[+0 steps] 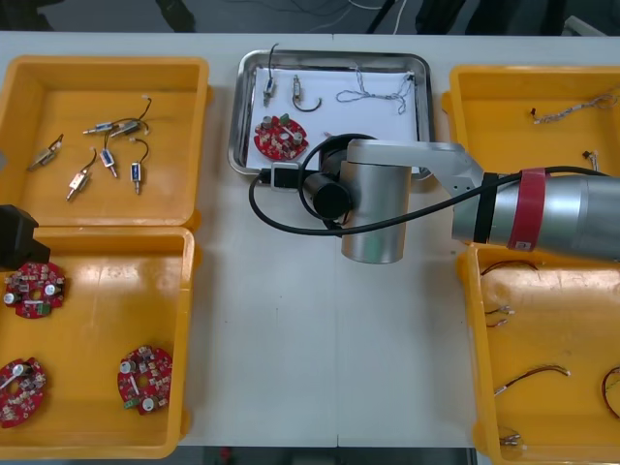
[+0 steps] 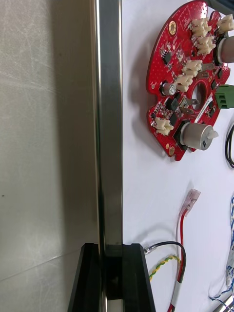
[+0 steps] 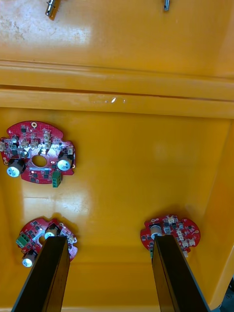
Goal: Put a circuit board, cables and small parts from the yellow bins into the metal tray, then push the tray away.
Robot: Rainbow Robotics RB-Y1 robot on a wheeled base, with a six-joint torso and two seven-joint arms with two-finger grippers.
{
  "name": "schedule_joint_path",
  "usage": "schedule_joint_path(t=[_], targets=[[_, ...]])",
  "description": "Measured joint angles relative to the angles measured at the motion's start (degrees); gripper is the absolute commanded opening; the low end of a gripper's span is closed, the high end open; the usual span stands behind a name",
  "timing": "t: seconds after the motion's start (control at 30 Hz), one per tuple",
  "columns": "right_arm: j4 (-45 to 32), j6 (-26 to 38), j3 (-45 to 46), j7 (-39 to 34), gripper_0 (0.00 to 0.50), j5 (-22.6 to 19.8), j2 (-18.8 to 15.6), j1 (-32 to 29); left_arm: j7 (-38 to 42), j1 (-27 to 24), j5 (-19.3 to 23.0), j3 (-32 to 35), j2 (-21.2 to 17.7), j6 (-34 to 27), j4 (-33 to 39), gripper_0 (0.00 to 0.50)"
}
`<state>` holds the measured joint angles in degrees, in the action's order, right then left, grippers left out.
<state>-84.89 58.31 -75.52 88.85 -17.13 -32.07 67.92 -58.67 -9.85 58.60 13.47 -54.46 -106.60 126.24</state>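
Tray sits mid-table in the front view, loaded with a circuit board, blue and white cable and small metal parts. My right arm reaches across to its near rim, so the tray lies straight beyond that wrist, toward the table's far edge. I judge the push is done and only letting go and backing off are left. Left gripper hangs parked over the near left yellow bin. Right wrist view: right gripper straddles the rim with its fingers closed in on it, one outside over the table, one inside beside the red and yellow cable. The rim runs lengthwise ahead of the fingers, so I have pushed across it. Left wrist view: fingers wide apart, holding nothing, above spare boards.
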Motion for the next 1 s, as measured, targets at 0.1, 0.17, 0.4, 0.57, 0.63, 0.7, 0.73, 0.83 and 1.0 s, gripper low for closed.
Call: schedule_joint_path(t=[0.1,0.17,0.4,0.57,0.63,0.7,0.73,0.83,1.0], targets=[[0.11,-0.01,0.0,0.0,0.0,0.02,0.06,-0.01,0.0,0.0,0.0,0.0,0.0,0.0,0.0,0.5],[0.13,-0.01,0.0,0.0,0.064,0.05,0.08,-0.01,0.0,0.0,0.0,0.0,0.0,0.0,0.0,0.5],[0.27,-0.02,0.0,0.0,0.5,0.14,0.09,-0.11,0.0,0.0,0.0,0.0,0.0,0.0,0.0,0.5],[0.3,-0.02,0.0,0.0,0.5,0.14,0.09,-0.11,0.0,0.0,0.0,0.0,0.0,0.0,0.0,0.5],[0.23,0.01,0.02,0.0,0.5,0.14,0.09,-0.11,0.0,0.0,0.0,0.0,0.0,0.0,0.0,0.5],[-0.27,0.45,0.12,0.0,0.5,0.14,0.09,-0.11,0.0,0.0,0.0,0.0,0.0,0.0,0.0,0.5],[-0.86,1.15,0.22,0.0,0.5,0.14,0.09,-0.11,0.0,0.0,0.0,0.0,0.0,0.0,0.0,0.5],[-4.02,5.57,0.96,0.0,0.5,0.14,0.09,-0.14,0.0,0.0,0.0,0.0,0.0,0.0,0.0,0.5],[-10.92,11.99,3.4,0.0,0.5,-0.29,0.09,-0.9,0.0,0.0,0.0,0.01,0.0,0.0,0.01,0.5]])
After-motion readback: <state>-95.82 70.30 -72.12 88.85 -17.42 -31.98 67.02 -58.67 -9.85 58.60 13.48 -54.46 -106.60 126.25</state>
